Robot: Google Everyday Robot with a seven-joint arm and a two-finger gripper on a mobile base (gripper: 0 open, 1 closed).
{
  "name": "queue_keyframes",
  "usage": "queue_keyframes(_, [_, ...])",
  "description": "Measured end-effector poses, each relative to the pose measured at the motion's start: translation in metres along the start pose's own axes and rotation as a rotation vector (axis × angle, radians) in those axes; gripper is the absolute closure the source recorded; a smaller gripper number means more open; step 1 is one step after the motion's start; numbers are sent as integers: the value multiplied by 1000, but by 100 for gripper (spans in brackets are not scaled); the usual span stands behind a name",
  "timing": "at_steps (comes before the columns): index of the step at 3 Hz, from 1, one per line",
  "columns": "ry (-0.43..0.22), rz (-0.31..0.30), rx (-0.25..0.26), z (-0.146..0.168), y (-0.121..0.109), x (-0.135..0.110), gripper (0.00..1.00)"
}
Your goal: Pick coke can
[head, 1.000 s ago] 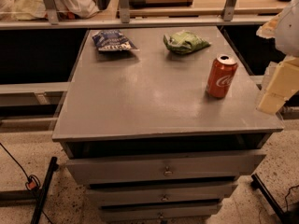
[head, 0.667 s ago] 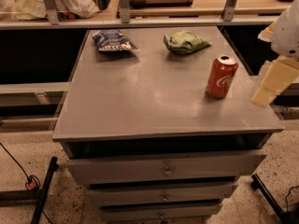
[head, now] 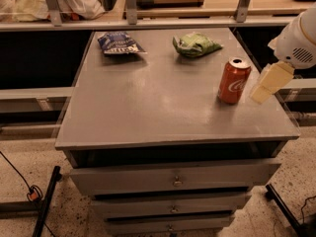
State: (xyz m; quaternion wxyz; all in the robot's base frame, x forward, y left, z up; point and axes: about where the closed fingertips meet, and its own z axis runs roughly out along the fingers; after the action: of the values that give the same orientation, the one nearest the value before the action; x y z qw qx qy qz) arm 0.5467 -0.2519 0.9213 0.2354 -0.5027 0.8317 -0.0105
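The coke can (head: 234, 81), red with a white script logo and silver top, stands upright on the right side of the grey cabinet top (head: 148, 98). My gripper (head: 268, 83) hangs from the white arm at the right edge of the view, just to the right of the can and a little apart from it, at about the can's height.
A blue snack bag (head: 118, 43) lies at the back left of the cabinet top and a green snack bag (head: 195, 44) at the back middle. A shelf rail with metal posts runs behind. Drawers are below the top's front edge. Cables and a stand leg lie on the floor.
My gripper has moved left and down, closer to the coke can. The can and the bags have not moved.
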Motion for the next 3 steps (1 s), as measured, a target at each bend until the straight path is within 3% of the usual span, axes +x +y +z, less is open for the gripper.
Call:
queue_keyframes(2, [-113, 69, -7, 27, -24, -11, 0])
queue_keyframes(3, [-151, 107, -41, 43, -26, -16, 18])
